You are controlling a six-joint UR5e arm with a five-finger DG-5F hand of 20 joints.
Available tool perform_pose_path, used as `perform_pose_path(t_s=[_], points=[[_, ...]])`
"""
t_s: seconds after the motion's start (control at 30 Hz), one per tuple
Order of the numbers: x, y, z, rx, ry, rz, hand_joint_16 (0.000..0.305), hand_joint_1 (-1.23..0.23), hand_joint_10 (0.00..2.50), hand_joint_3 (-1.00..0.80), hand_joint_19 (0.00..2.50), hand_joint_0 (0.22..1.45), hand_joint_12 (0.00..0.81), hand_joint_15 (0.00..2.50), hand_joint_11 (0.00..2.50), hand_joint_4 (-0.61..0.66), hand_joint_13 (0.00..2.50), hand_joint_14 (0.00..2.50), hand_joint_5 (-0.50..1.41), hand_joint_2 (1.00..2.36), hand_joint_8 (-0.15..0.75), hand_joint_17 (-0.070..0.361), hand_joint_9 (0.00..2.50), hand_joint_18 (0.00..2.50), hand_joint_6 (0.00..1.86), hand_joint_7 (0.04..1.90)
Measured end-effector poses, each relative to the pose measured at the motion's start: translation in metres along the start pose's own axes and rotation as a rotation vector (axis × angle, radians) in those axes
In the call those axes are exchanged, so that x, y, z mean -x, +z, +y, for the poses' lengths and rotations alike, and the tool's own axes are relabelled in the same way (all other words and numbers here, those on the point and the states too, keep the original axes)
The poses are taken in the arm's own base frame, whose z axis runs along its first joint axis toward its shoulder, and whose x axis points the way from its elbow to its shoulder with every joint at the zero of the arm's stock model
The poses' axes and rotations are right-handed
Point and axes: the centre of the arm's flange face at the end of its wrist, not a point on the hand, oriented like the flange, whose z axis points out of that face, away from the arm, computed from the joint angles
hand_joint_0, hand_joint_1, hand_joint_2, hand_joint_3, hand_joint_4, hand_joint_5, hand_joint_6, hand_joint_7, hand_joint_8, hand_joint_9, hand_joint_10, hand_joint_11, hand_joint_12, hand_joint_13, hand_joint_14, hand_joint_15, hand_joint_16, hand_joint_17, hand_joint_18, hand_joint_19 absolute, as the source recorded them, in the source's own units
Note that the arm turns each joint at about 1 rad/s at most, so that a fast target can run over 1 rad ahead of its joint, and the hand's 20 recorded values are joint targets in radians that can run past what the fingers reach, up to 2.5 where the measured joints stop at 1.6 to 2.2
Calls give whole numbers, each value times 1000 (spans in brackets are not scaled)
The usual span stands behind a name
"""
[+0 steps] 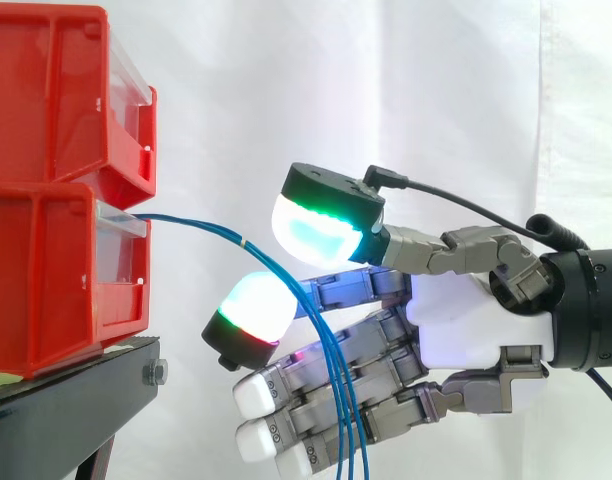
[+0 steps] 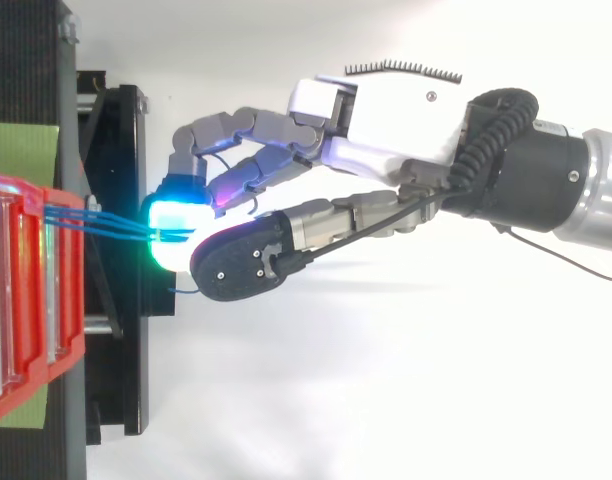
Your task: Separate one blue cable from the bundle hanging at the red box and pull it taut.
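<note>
The robot hand [image 1: 466,330] is narrowly open, thumb pad [image 1: 316,228] above a finger pad [image 1: 254,308] with a slim gap, likely poised to nip one strand of the blue cables [image 1: 196,225], which run from the red bin [image 1: 46,280] beyond its fingertips into that gap, then drop across its lower fingers. Whether one strand stands apart there is unclear; the lower ends are cut off.

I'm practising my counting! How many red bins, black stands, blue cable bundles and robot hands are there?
Red bins: 2
Black stand: 1
Blue cable bundle: 1
Hand: 1
Total: 5
</note>
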Motion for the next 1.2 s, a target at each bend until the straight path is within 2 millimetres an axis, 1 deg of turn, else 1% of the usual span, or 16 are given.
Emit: perform_pose_path(t_s=[0.1, 0.13, 0.2, 0.23, 0.27, 0.3, 0.33, 0.57, 0.7, 0.87, 1.03, 1.2], points=[[0, 0, 0, 0, 0, -1, 35, -537, 16, -326, 409, 617, 304, 331, 538, 103, 665, 13, -154, 1016, 278, 79, 783, 435, 666, 1124], [0, 0, 0, 0, 0, -1, 35, -538, 17, -308, 411, 615, 304, 336, 547, 104, 671, 13, -164, 1017, 277, 79, 782, 438, 699, 1068], [0, 0, 0, 0, 1, 0, 35, -544, 17, -288, 410, 615, 305, 342, 564, 117, 673, 13, -174, 1018, 275, 79, 777, 441, 729, 1032], [0, 0, 0, 0, 2, 0, 35, -549, 17, -281, 409, 614, 305, 349, 573, 126, 676, 13, -182, 1018, 276, 79, 777, 444, 757, 977], [0, 0, 0, 0, 3, 0, 35, -554, 19, -276, 416, 612, 304, 347, 582, 126, 677, 13, -186, 1018, 276, 79, 776, 447, 768, 972], [0, 0, 0, 0, 3, 0, 35, -601, 20, -272, 407, 611, 306, 360, 605, 119, 682, 14, -192, 1018, 277, 79, 774, 451, 780, 1001], [0, 0, 0, 0, 4, 0, 35, -623, 20, -266, 407, 614, 307, 362, 610, 133, 691, 15, -209, 1019, 276, 80, 775, 454, 829, 925], [0, 0, 1, 1, 4, -1, 36, -671, 20, -259, 406, 631, 307, 381, 670, 123, 707, 16, -222, 1020, 278, 80, 781, 479, 873, 886], [0, 0, 1, 1, 0, -3, 36, -695, 21, -280, 411, 648, 309, 388, 713, 109, 723, 15, -223, 1019, 279, 80, 789, 488, 878, 880], [0, 0, 1, 2, -1, -4, 35, -732, 19, -322, 411, 671, 306, 392, 744, 102, 729, 17, -224, 1016, 279, 79, 800, 500, 887, 830], [0, 0, 1, 2, 0, -3, 35, -767, 21, -415, 410, 698, 304, 397, 764, 113, 731, 17, -228, 1008, 273, 79, 802, 505, 893, 832], [0, 0, 1, 1, 3, 0, 35, -760, 21, -471, 409, 702, 302, 397, 768, 121, 731, 17, -227, 1002, 272, 79, 806, 507, 897, 827]])
